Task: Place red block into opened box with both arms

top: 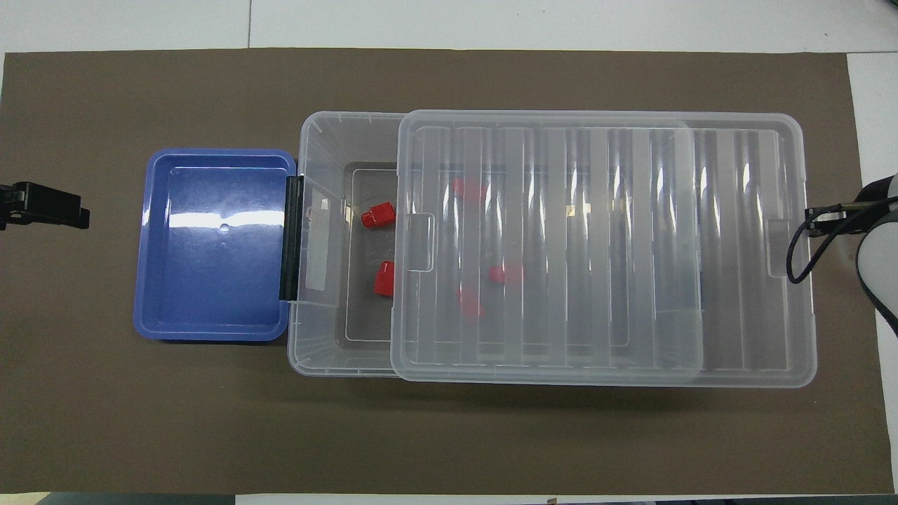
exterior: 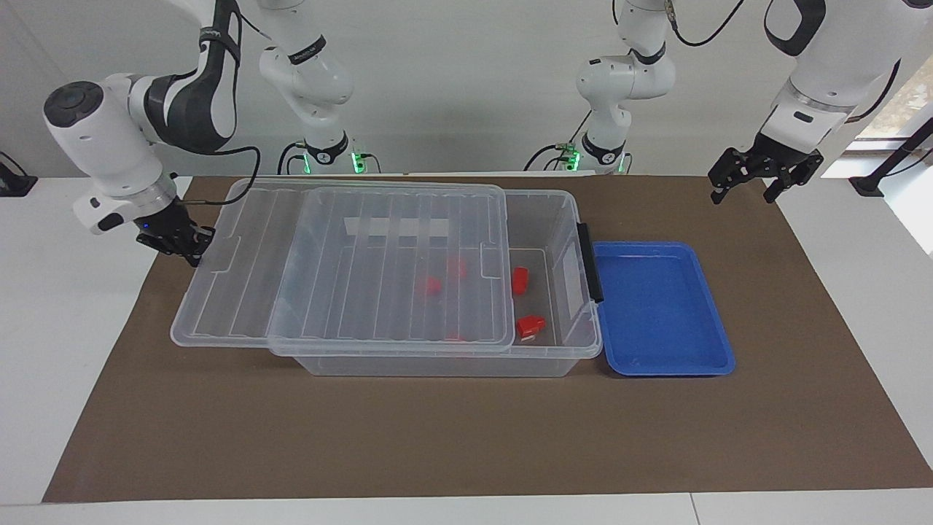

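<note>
The clear box [exterior: 543,197] [top: 316,308] lies across the middle of the mat. Its ribbed lid [exterior: 350,284] [top: 603,245] covers most of it, and a strip by the black handle [exterior: 589,262] stays uncovered. The all-red block [exterior: 520,281] [top: 383,278] rests on the box floor at the lid's edge. Another red block [exterior: 531,326] [top: 378,214] with a white edge lies farther from the robots. My right gripper [exterior: 182,240] is shut and touches the lid's end edge. My left gripper [exterior: 762,182] [top: 74,210] hangs open over the mat, holding nothing.
A shallow blue tray [exterior: 656,306] [top: 210,280] stands empty against the handle end of the box. More red blocks [exterior: 431,285] [top: 468,303] show dimly through the lid. A brown mat [exterior: 466,437] covers the table.
</note>
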